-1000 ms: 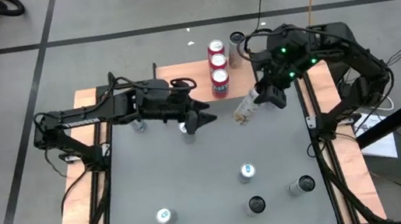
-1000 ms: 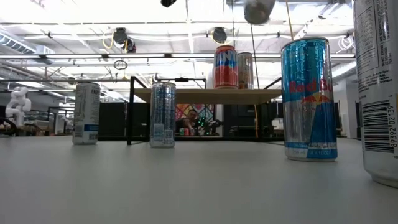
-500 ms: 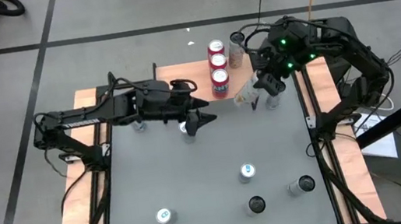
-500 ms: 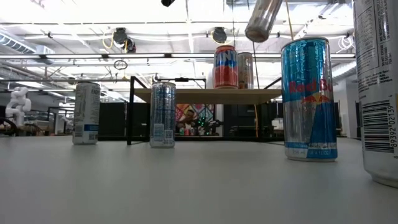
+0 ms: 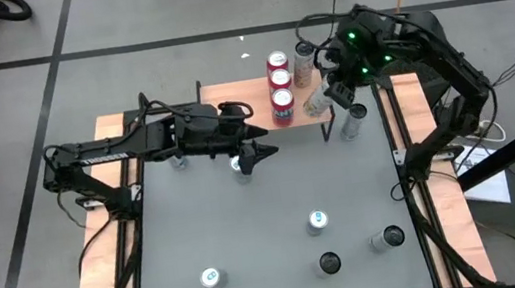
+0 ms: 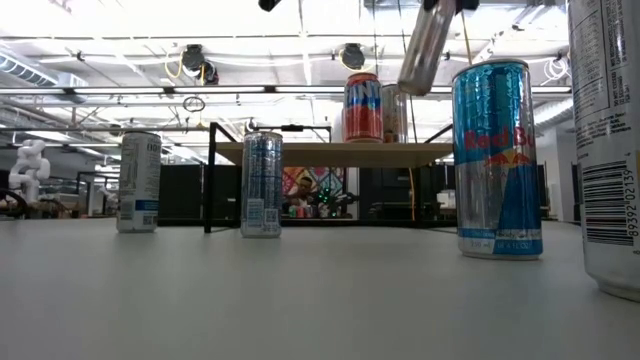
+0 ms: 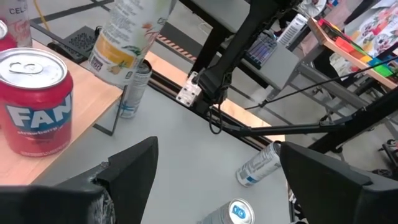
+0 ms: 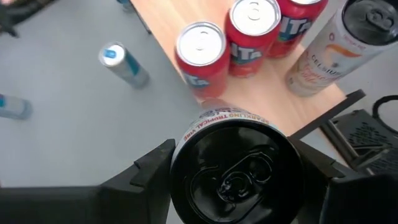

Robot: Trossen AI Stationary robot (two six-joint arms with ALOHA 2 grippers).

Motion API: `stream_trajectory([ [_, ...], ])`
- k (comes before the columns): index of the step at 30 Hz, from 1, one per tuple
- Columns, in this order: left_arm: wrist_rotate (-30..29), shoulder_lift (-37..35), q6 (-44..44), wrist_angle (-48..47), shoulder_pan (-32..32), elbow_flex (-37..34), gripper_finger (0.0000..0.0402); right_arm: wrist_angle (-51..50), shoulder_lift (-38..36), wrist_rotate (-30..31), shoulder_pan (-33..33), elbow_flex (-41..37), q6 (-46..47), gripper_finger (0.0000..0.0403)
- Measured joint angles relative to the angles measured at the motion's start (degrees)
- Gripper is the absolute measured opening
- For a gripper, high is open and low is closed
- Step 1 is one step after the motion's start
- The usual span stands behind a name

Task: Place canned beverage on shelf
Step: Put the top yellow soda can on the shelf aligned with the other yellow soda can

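Since the earlier frame, the right gripper [image 5: 324, 97] had carried its tall pale can [image 5: 315, 103] from over the grey worktop back above the shelf's right end, and the can had swung from lying nearly flat toward upright, though it stayed tilted.

On the left, the left gripper [image 5: 261, 153] hung over the worktop [image 5: 250, 236] just off the shelf's front edge, its two dark fingers spread apart and gripping nothing; a slim silver-blue can [image 5: 239, 165] stood right beneath it.

The shelf [image 5: 231, 102], a light rectangular wooden board on thin black legs, stood at the worktop's far edge. Three red cylindrical cans [image 5: 280, 85] with shiny silver tops stood in a row on its right half, and a slimmer pale can [image 5: 304, 63] stood beside them at the far right corner.

Further right, the right gripper's fingers clasped the tall pale can by its upper end; that can had a black lid and hung in the air over the shelf's right front corner, touching nothing.

Four more cans [image 5: 318, 221] stood scattered toward the worktop's near edge.
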Motion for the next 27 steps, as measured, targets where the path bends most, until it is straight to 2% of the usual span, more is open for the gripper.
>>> stream_trajectory([
  [13, -4.48, 0.02, -0.34, -0.02, 0.0, 0.0, 0.0338, 0.07, 8.66, 0.25, -6.28, 0.0, -8.28, 0.0208],
  [17, -4.89, 0.02, -0.36, -0.04, 0.0, 0.0, 0.0338, 0.07, 11.08, 3.32, -6.67, 0.0, -10.16, 0.0208],
  [27, -4.91, 0.02, -0.36, -0.07, 0.0, 0.0, 0.0338, 0.02, 13.6, 3.23, -6.67, -0.02, -11.84, 0.0209],
])
